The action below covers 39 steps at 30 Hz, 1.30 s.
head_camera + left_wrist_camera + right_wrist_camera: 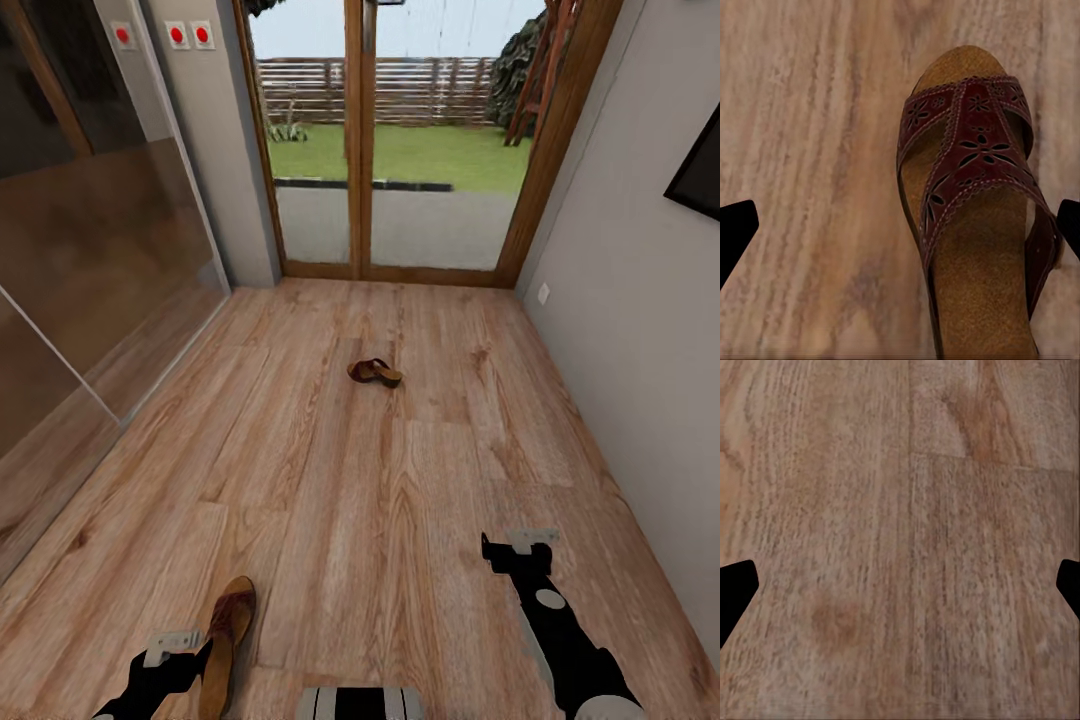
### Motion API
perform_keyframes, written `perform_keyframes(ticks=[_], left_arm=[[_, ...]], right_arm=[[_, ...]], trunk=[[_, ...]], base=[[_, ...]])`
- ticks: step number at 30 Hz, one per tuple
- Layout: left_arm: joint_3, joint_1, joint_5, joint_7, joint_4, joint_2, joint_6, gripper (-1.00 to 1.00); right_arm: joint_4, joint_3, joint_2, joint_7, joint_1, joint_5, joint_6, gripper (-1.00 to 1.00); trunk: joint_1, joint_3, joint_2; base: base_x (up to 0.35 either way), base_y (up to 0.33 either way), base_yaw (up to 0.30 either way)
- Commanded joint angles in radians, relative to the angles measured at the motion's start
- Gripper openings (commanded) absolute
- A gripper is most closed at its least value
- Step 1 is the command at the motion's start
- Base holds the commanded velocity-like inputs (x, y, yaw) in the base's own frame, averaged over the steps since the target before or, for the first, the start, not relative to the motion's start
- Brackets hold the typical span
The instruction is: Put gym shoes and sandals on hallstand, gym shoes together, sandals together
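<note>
On the wood-plank corridor floor (400,480), well short of the glass garden doors (400,150), one sandal (374,372) lies; the other sandal (228,640) lies under the wide-open left gripper (900,232). The right gripper (900,592) is wide open over bare planks.

Both arms (150,680) (565,630) reach forward low, jaws spread wide.

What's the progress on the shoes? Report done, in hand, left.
Done: nothing visible; no shoe is seen on a rack. In hand: the left gripper, open, is beside the near sandal on the corridor floor. Left: that sandal, the far sandal and the gym shoes. The right gripper is open, empty.
</note>
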Motion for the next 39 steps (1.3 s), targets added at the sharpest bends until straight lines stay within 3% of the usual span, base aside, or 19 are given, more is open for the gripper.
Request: perform_keyframes(ticks=[1,5,6,17,39], left_arm=[[0.009,-0.001,-0.009,-0.006,0.001,0.0,-0.004,1.0],[0.009,0.0,-0.01,-0.006,0.002,0.0,-0.006,1.0],[0.005,0.002,-0.01,-0.006,0.003,0.0,-0.008,1.0],[-0.048,0.001,-0.01,-0.005,0.006,0.0,-0.051,1.0],[-0.059,0.001,-0.006,-0.003,0.01,0.0,-0.1,1.0]], right_arm=[[-0.017,-0.001,0.0,-0.002,0.0,0.009,0.017,1.0],[-0.106,-0.002,0.0,-0.002,0.0,0.009,0.098,1.0],[-0.185,-0.001,0.0,-0.001,0.0,0.008,0.143,1.0],[-0.216,0.001,0.001,0.0,0.0,0.007,0.158,1.0],[-0.225,0.0,0.0,0.0,0.0,0.008,0.158,1.0]], trunk=[[0.0,-0.001,0.0],[0.0,-0.001,0.0],[0.0,-0.001,0.0],[0.0,-0.001,0.0],[0.01,-0.09,-0.005]], base=[[0.0,0.0,-0.002],[0.0,0.0,-0.001],[0.0,0.0,0.0],[0.0,0.0,0.0],[0.0,0.0,0.0]])
